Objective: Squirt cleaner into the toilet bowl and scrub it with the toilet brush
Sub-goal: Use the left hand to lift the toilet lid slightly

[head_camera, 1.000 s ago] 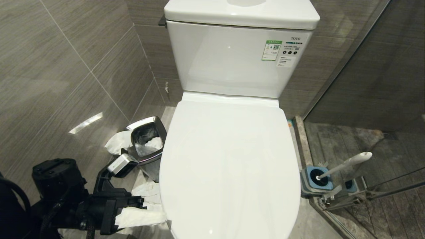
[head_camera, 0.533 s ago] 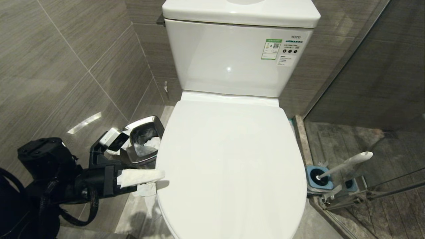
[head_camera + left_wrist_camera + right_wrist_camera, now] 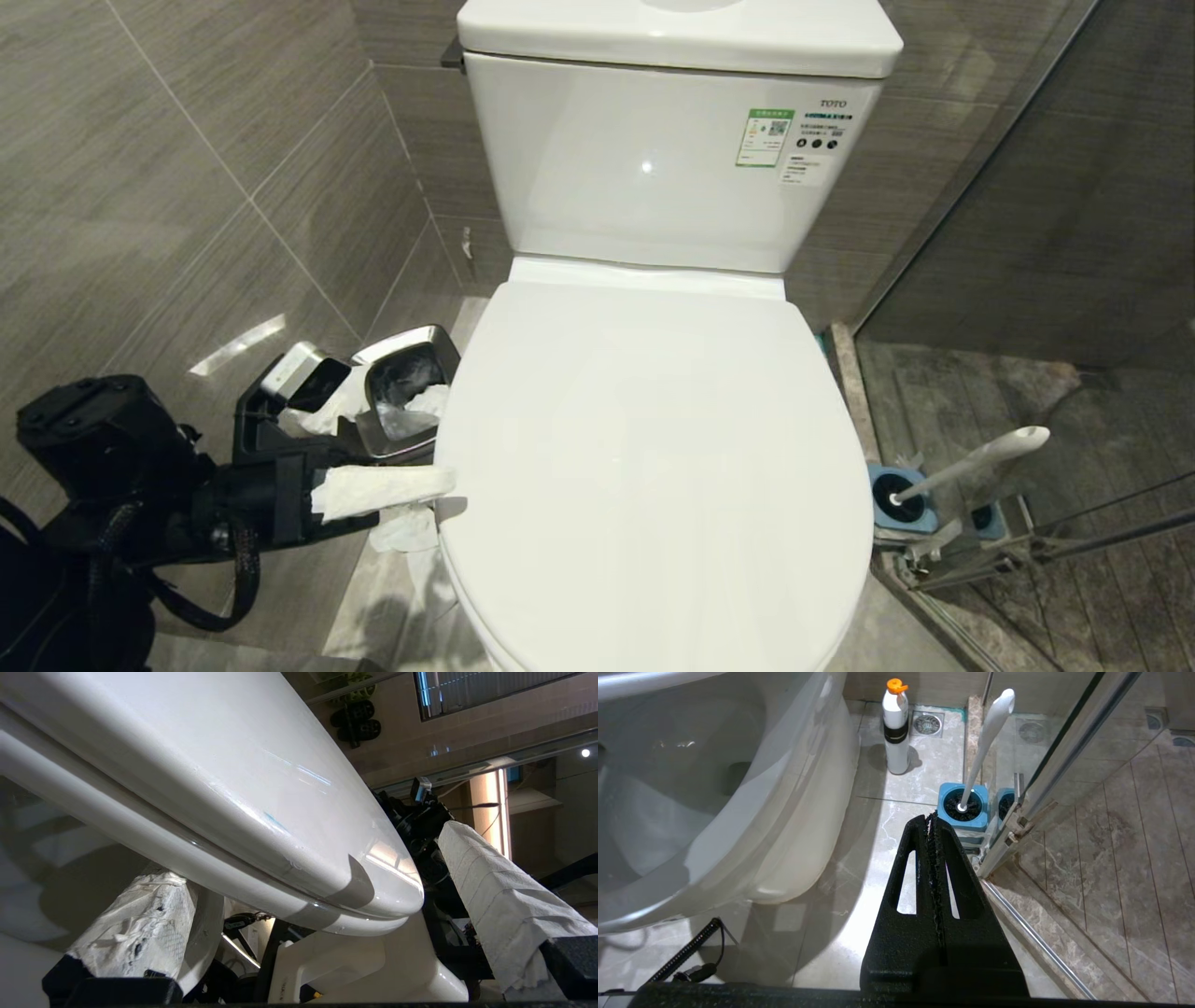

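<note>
While its glossy white ceramic toilet bowl stands partly open, the left gripper, two tissue-wrapped fingers spread wide, straddles the lid's left edge. One slim white toilet brush stands in its square blue holder on the right, by the glass shower door. The right gripper hangs pressed together over grey marble floor. One steel bin sits left, against the grey-tiled wall.

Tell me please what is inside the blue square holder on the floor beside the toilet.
The toilet brush stands in the blue holder, its white handle leaning out of the dark round hole. The brush head is covered by the holder, so it cannot be seen.
</note>
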`<state>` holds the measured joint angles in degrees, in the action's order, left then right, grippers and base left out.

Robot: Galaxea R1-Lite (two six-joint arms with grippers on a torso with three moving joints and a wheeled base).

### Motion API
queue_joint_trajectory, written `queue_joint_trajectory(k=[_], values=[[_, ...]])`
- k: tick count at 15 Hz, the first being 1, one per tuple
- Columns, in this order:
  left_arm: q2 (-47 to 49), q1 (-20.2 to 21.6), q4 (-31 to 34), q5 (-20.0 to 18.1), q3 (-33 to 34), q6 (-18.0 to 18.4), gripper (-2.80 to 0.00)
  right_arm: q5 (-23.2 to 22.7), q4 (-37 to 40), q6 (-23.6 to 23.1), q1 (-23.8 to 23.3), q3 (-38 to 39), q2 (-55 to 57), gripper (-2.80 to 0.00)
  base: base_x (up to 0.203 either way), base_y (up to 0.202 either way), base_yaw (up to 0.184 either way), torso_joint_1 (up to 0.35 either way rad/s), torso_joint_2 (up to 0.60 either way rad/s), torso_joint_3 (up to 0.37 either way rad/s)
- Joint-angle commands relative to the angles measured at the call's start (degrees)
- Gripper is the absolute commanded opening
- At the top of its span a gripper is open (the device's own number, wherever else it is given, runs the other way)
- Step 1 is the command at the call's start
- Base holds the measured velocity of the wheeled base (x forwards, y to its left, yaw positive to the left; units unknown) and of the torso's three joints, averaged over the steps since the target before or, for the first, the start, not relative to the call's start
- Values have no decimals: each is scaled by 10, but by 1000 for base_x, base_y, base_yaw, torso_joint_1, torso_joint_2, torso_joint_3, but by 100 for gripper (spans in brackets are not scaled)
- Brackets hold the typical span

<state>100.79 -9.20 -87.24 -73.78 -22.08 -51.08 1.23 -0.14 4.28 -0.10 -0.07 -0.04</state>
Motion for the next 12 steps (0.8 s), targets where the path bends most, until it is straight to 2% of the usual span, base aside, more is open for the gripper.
queue_joint_trajectory(k=[1,7,12], values=[[-24,-3,-4,-6,-2,-15,0,0,0,0,0,1,0,-280,0,0,0,0,0,0],[-53,-12,-4,-5,-6,-21,0,0,0,0,0,0,0,-280,0,0,0,0,0,0],[-56,-21,-4,-4,-37,-21,0,0,0,0,0,0,0,-280,0,0,0,0,0,0]])
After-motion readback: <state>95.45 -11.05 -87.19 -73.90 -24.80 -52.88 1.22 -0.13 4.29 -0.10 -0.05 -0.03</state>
